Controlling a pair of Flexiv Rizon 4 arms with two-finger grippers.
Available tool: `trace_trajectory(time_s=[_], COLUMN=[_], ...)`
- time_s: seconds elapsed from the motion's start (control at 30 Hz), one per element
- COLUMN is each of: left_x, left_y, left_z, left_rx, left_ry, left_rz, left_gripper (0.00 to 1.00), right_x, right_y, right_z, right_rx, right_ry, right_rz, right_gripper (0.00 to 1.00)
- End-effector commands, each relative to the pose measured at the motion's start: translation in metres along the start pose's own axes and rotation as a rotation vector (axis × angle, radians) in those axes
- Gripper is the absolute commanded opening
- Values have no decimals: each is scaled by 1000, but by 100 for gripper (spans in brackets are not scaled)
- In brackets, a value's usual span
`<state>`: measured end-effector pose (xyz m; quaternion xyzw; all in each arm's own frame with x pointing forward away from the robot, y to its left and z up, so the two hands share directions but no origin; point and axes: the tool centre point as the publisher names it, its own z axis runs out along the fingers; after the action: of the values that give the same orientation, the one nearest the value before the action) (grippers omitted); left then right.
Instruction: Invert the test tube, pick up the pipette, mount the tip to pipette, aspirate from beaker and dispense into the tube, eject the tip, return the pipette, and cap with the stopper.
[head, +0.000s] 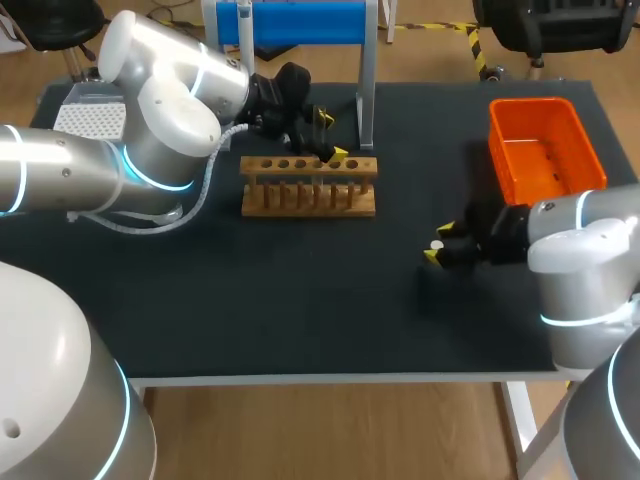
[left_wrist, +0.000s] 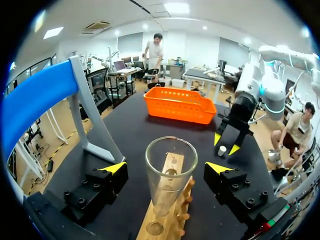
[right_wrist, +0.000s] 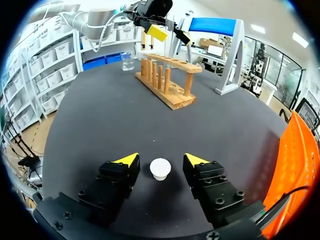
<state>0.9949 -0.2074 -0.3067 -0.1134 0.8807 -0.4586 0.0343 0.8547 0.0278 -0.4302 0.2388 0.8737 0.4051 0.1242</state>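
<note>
1. Table (head: 300, 290): all task items stand on it.
2. Blue stand (head: 300, 20): at the far edge. We cannot make out the pipette clearly.
3. Orange basket (head: 497, 140): far right corner.
4. Wooden rack (head: 308, 198): left of centre, just in front of the stand.
5. Test tube (left_wrist: 170, 170): upright in the rack, mouth up. The left gripper (left_wrist: 166, 168) straddles it with its fingers apart, one on each side, and we see no contact with the glass.
6. Beaker (right_wrist: 127, 61): beyond the rack's far end, as seen from the right wrist.
7. Stopper (right_wrist: 160, 168): on the table near the basket. It sits between the spread fingers of the right gripper (right_wrist: 161, 159), untouched on both sides.

Step in hand: we judge the tube inversion complete, with the left gripper released.

Next move: we must close the right gripper on the stopper, keeping the left gripper where it is at the tube. A sideways exit risks tipping the tube.
</note>
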Motion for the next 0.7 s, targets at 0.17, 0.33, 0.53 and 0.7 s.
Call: trace_trajectory(time_s=[0.17, 0.33, 0.53, 0.7], left_x=[0, 0, 0, 0], left_y=[-1, -1, -1, -1], left_z=[0, 0, 0, 0], left_rx=[-3, -3, -3, -3], left_ry=[0, 0, 0, 0], left_rz=[-1, -1, -1, -1], left_gripper=[100, 100, 100, 100], right_x=[1, 2, 3, 4], right_y=[0, 0, 0, -2], right_z=[2, 2, 3, 4], right_rx=[4, 7, 13, 17], right_ry=[-2, -5, -6, -4], right_rz=[0, -2, -4, -5], right_gripper=[47, 45, 0, 0])
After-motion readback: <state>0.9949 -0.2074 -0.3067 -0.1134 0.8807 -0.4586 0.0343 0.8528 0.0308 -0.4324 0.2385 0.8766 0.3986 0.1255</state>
